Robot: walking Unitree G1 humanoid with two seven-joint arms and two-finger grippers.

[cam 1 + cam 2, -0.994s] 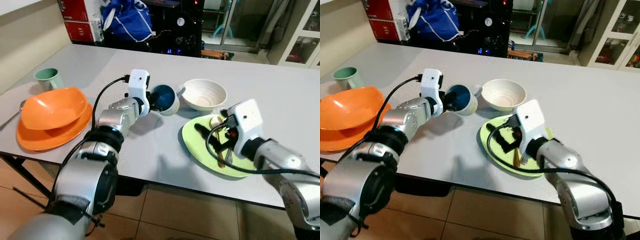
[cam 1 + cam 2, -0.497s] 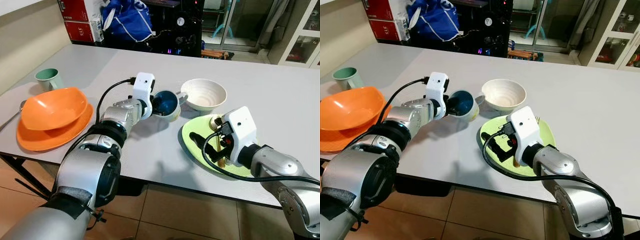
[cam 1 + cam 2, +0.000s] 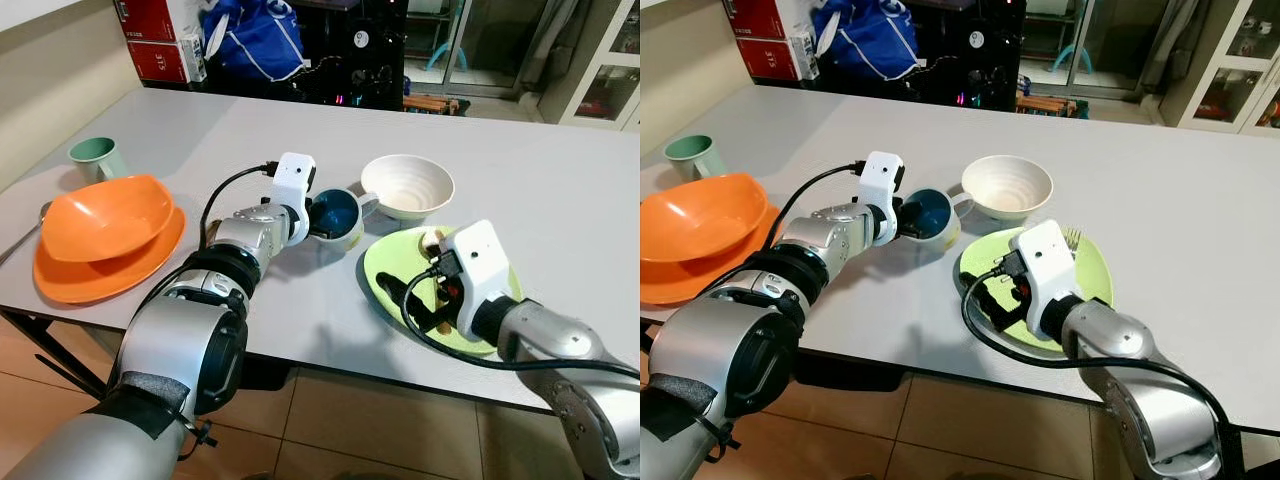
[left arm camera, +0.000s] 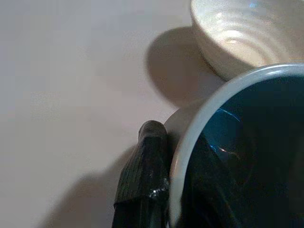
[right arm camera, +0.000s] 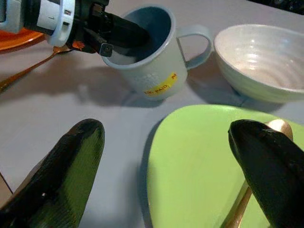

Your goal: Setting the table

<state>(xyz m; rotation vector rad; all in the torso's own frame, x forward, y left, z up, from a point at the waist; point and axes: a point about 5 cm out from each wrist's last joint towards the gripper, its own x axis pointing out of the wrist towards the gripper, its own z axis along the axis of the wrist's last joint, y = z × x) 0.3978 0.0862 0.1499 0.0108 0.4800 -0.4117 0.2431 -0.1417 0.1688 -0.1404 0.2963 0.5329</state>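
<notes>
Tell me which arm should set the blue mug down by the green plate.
Left. The left gripper already pinches the rim of the blue mug, one finger inside it. The right gripper hovers with open jaws over the green plate.

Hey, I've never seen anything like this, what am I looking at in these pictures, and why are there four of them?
This is a humanoid robot setting a table. Two pictures come from the cameras in its head, looking down at its silver arms. The other two come from cameras on each wrist, looking along that hand's black fingers.

The left gripper is shut on the rim of a blue mug, one finger inside and one outside, with the mug tilted on the grey table. The right gripper hovers open above a green plate that carries cutlery, including a fork.

Beside the mug sits a white bowl. On the robot's left, an orange bowl rests on an orange plate, with a pale green cup behind them.
</notes>
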